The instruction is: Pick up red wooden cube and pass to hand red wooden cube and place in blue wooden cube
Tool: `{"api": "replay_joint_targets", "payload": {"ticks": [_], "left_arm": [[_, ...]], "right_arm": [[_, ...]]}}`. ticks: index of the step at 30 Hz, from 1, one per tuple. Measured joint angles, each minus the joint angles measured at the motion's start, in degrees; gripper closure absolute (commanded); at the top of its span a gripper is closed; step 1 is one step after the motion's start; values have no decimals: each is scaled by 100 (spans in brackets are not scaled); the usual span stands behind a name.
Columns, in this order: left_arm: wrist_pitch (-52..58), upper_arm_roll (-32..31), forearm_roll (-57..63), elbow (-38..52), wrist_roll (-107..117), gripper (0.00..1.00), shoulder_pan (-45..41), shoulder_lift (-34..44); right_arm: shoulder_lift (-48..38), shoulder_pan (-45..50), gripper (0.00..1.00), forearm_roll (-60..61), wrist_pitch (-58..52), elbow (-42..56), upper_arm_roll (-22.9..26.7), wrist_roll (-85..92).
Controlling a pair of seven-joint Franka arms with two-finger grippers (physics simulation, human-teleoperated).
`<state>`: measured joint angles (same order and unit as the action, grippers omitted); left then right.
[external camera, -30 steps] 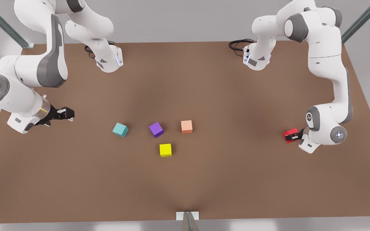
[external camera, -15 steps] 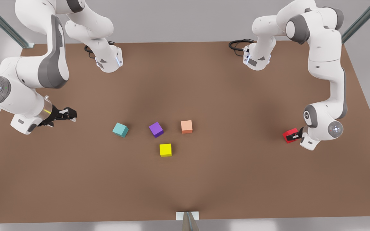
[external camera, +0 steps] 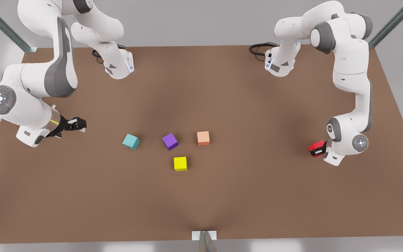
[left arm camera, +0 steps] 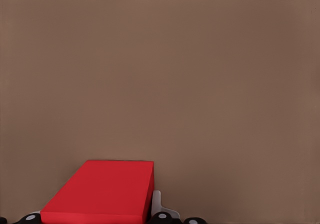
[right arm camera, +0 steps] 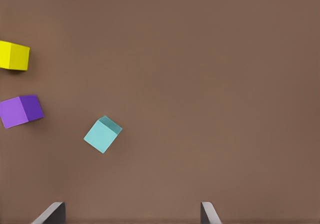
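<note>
**Meanwhile: red cube gripped at the right side, both arms drawn slightly inward**

Now the left gripper [external camera: 316, 149] clamps the red wooden cube [external camera: 315, 148] at the front view's right, well apart from the other cubes; its wrist has pulled in a little since a second ago. The right gripper [external camera: 79, 124], fingers spread and empty, has edged toward the blue wooden cube [external camera: 131, 141] from the front view's left. Purple cube [external camera: 170, 141], salmon cube [external camera: 203, 138] and yellow cube [external camera: 180, 163] sit unmoved on the table [external camera: 222, 196].

Purple cube [external camera: 170, 141], yellow cube [external camera: 180, 163], salmon cube [external camera: 203, 138] on table [external camera: 222, 196].
</note>
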<state>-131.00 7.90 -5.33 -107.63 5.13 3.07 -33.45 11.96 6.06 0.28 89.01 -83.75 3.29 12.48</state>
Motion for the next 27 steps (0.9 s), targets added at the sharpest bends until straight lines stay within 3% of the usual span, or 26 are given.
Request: {"api": "replay_joint_targets", "payload": {"ticks": [3,6,11,16,27], "left_arm": [[51,-570,-408,266,36,37,15,177],[724,-1970,-1145,1762,61,38,-54,-174],[1715,-3439,-3158,3336,85,40,-107,-1248],[2048,-4110,-3722,4420,23,40,-386,-2218],[1925,-4370,-4268,4506,-445,40,-613,-2518]], "right_arm": [[537,-152,0,1073,-145,173,39,78],[1538,-521,0,2927,-599,229,44,291],[2305,-686,0,4761,-1268,244,9,1461],[2580,-528,0,5654,-1269,279,7,3075],[3456,398,0,7119,111,825,-45,6260]]}}
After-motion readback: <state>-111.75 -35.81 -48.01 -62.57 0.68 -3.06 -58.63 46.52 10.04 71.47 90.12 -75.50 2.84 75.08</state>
